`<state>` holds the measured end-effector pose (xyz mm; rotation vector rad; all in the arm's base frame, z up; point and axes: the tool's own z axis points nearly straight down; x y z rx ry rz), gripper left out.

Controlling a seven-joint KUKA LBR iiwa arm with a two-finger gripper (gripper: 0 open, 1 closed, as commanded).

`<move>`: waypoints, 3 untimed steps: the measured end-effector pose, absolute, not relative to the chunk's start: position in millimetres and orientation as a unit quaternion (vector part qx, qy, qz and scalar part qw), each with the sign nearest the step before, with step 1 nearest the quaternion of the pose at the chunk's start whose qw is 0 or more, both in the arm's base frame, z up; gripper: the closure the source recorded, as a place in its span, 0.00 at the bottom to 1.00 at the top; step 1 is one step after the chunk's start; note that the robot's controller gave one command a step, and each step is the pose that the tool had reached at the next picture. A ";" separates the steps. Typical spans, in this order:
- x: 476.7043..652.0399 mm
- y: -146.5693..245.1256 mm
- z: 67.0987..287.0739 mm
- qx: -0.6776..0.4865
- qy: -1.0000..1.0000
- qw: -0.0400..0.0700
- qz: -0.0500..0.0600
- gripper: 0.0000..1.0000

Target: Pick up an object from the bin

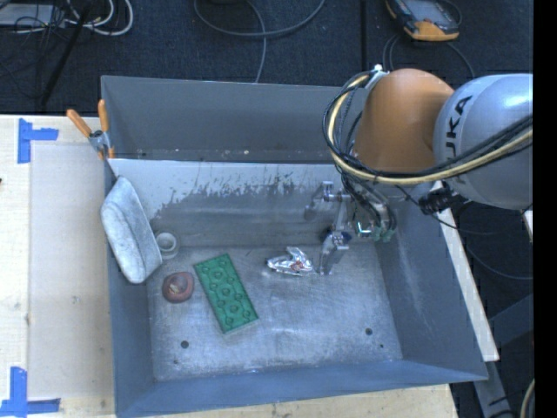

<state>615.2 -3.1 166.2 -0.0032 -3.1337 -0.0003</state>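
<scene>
Inside grey metal bin: crumpled shiny silver wrapper mid-floor, gripper just beside on the right, open or closed impossible to tell. Leftward: green studded plastic plate, brown round disc, small white ring, grey oblong pad.
</scene>
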 end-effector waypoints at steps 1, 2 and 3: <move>596.6 31.2 70.3 0.047 -0.999 -0.002 0.000 0.00; 599.0 31.1 75.0 0.046 -0.999 -0.005 0.000 1.00; 572.1 27.8 231.4 0.075 -0.997 -0.004 0.000 1.00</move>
